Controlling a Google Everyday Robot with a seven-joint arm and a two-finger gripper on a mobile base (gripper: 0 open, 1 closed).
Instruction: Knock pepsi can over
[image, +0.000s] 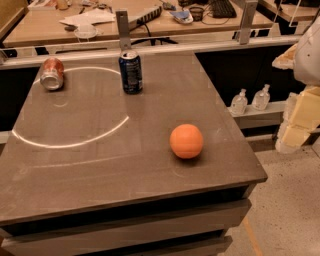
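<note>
Pepsi can (130, 71) upright near far edge of table (100, 165), long axis vertical, well apart leftward from gripper (299, 119) beyond right side; gripper fully open.

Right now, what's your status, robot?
Gripper at far right, off the table. Pepsi can upright at table's far side. Orange ball lies near the path.

Warm, rather dim light is falling from above, drawing a bright curved streak of glare across the left of the table (165, 100), laying soft shadows under the ball (186, 141) and pepsi can (130, 71), and washing the gripper (298, 120) at the right edge pale yellow.
</note>
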